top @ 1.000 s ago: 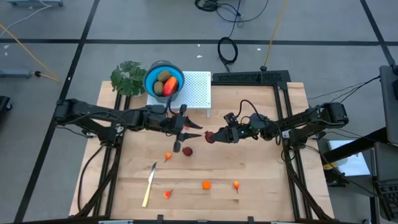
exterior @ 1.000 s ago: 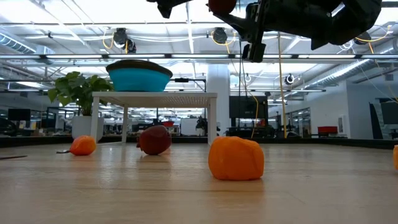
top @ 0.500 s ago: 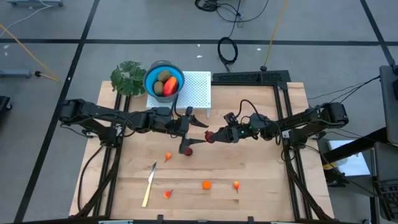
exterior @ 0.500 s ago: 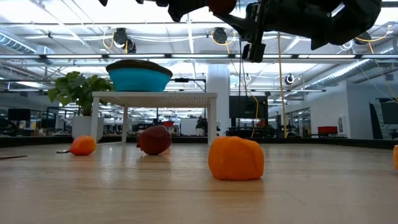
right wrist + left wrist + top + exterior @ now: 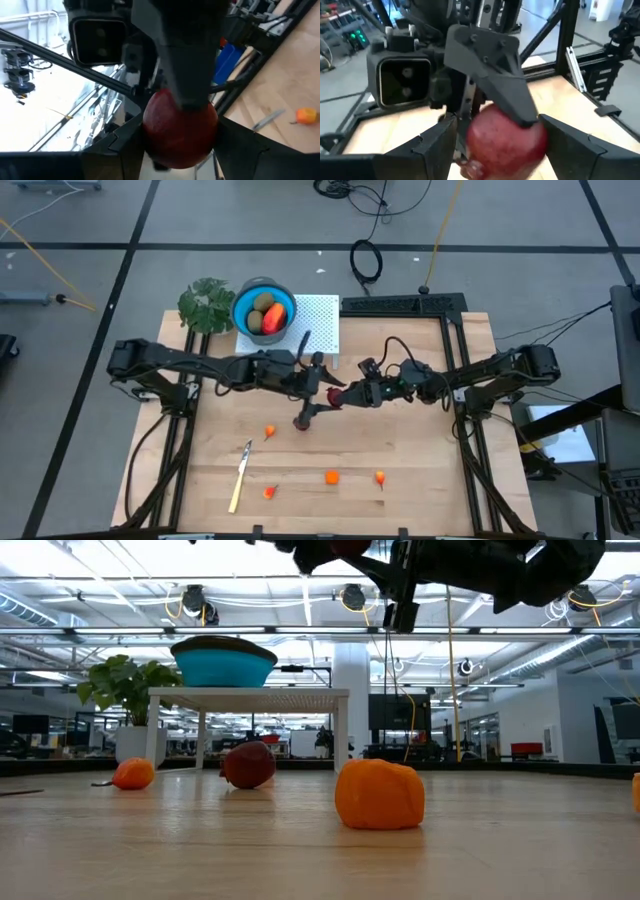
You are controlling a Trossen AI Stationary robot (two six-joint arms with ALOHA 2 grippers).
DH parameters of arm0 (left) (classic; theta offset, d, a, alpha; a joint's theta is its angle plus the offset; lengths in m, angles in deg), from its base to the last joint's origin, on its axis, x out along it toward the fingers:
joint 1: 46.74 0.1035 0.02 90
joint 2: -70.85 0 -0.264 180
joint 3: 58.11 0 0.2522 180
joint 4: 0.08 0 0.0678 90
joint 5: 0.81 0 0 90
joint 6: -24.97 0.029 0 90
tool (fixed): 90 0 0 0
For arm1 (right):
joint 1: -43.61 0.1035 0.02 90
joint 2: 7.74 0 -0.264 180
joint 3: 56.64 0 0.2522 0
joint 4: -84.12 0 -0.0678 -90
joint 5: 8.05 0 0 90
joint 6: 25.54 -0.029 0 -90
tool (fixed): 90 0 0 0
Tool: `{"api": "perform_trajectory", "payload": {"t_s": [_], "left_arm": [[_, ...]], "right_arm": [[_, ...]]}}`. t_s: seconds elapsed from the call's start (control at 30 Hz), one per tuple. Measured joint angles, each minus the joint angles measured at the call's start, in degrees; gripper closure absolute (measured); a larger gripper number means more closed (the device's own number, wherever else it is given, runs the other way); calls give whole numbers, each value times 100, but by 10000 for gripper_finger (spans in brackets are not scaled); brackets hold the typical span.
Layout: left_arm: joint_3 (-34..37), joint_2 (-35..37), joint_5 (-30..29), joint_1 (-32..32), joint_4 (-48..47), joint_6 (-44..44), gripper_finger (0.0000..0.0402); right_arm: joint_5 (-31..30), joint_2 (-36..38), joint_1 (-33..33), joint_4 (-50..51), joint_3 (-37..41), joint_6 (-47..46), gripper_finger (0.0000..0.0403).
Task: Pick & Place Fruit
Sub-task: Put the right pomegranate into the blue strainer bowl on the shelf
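A dark red round fruit (image 5: pixel 506 144) hangs above the table's middle, with my right gripper (image 5: pixel 343 394) shut on it. My left gripper (image 5: pixel 323 383) faces it from the table's left, open, with one finger on each side of the same fruit. Another dark red fruit (image 5: pixel 248 764) and several small orange pieces (image 5: pixel 332 476) lie on the wooden table. At the far side a blue bowl (image 5: pixel 246 308) stands on a white perforated stand (image 5: pixel 318 322). It holds olive-brown ovals and a red-orange piece (image 5: pixel 272 317). My right gripper pinches the dark red fruit by its two sides (image 5: pixel 151 131) between its fingers, coming level from the table's right. The fruit is lifted clear of the table. My left gripper brackets that fruit; whether its fingers (image 5: pixel 438 144) touch it I cannot tell.
A pale-handled knife (image 5: pixel 240 473) lies near the front left of the table. A green leafy plant (image 5: pixel 205 304) stands beside the bowl at the far left. Black frame rails run along the table's right and far right edges (image 5: pixel 452 370).
My left gripper has moved toward the table's right edge, up to the fruit held in my right gripper, and now stands around it. My right gripper and its fruit have stayed in place. The pieces on the table have not moved.
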Motion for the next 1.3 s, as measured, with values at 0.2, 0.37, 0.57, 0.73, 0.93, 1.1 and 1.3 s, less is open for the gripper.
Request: {"api": "perform_trajectory", "payload": {"t_s": [0.2, 0.37, 0.57, 0.73, 0.93, 1.1, 1.3], "left_arm": [[-283, -69, 167, 0, -464, 223, 136], [-281, -85, 170, 2, -498, 235, 164], [-282, -85, 182, 0, -526, 261, 202], [-281, -85, 179, 0, -530, 273, 205], [-281, -85, 166, -2, -533, 336, 205], [-268, -85, 114, 2, -602, 302, 210], [-268, -72, -154, 27, -687, 322, 202]], "right_arm": [[14, -3, 2, 18, 4, 12, 207], [11, -1, 0, 13, 4, 19, 207], [9, -3, 0, 23, 4, 21, 206], [9, -3, 0, 22, 4, 86, 206], [-1, -3, 0, 30, 4, 258, 197], [-4, 2, 0, 315, 4, 343, 159], [7, 13, -76, 500, 4, 526, 115]]}}
